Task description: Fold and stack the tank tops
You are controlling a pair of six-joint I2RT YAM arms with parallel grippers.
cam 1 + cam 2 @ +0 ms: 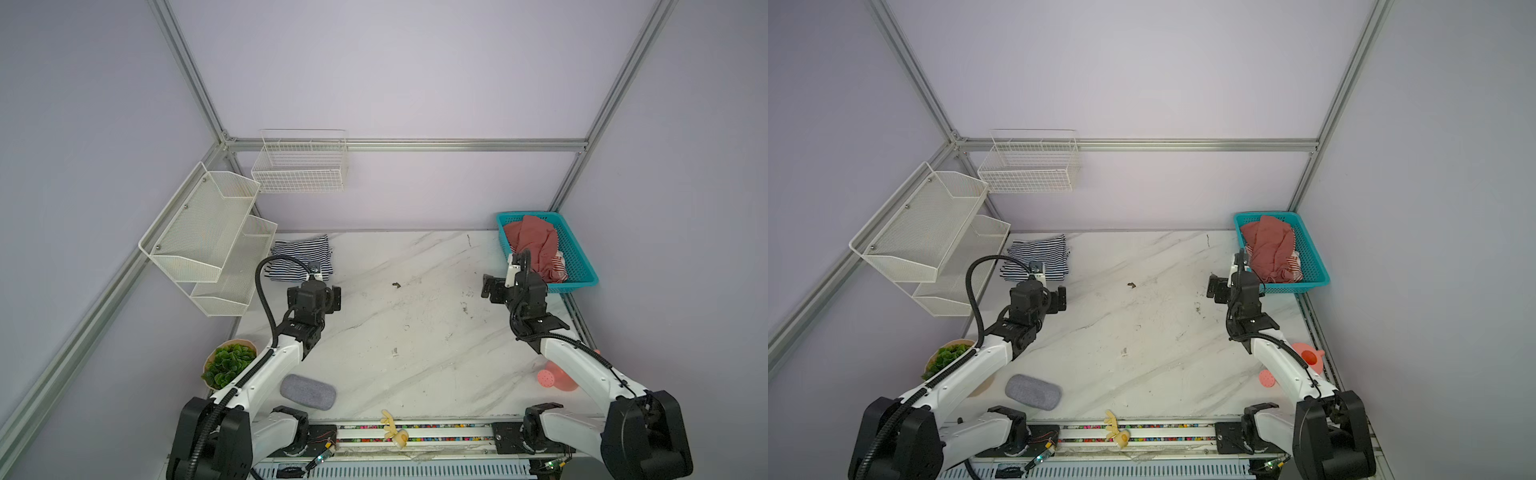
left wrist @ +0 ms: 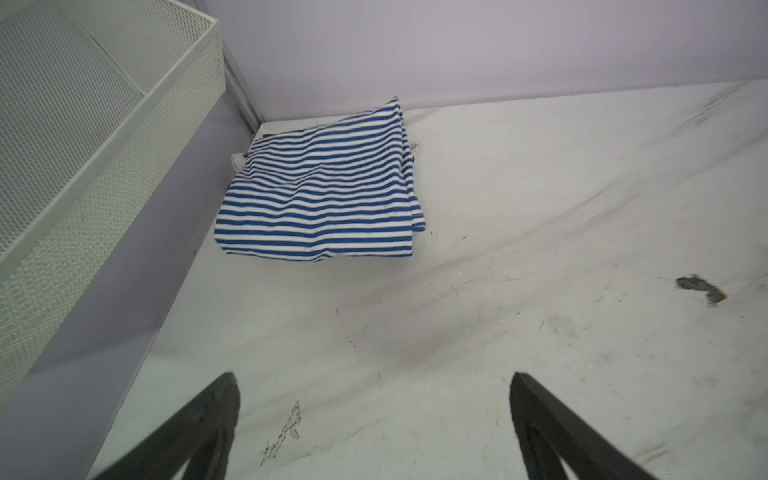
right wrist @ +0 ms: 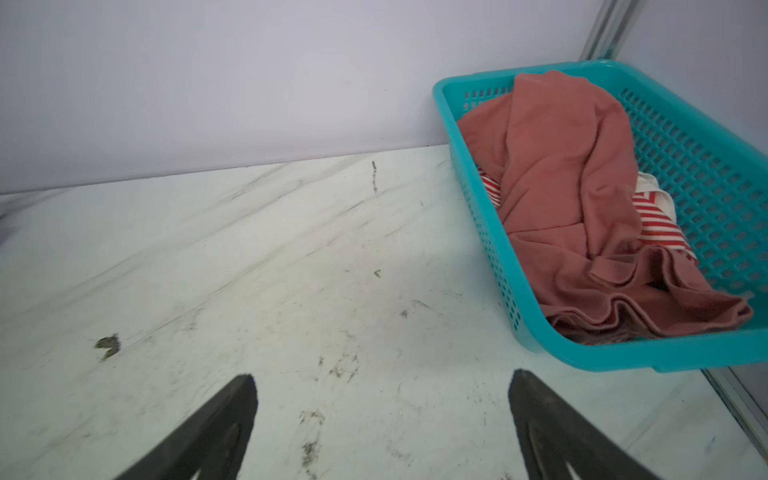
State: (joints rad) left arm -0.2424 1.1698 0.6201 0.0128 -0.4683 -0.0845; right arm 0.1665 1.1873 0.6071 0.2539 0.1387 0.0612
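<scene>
In both top views the folded navy-and-white striped tank top [image 1: 301, 257] lies at the far left corner of the desk [image 1: 415, 332], just beyond the left pincer [image 1: 314, 296]. The right pincer [image 1: 496, 289] hovers beside the teal basket [image 1: 575, 249] at the far right corner. In the left wrist view the jaws stand wide with nothing between them, and the tank top [image 2: 320, 199] sits squarely folded. A white edge peeks from under it, but I cannot tell whether that is a second top. In the right wrist view the jaws also stand wide and hold nothing. The basket [image 3: 706, 174] holds a crumpled pink garment [image 3: 561, 187] over a red-and-white striped cloth [image 3: 660, 224]. The next step is probably fetching a garment. Pinch one layer at a raised fold, lift clear of the rim, then spread it mid-desk.
</scene>
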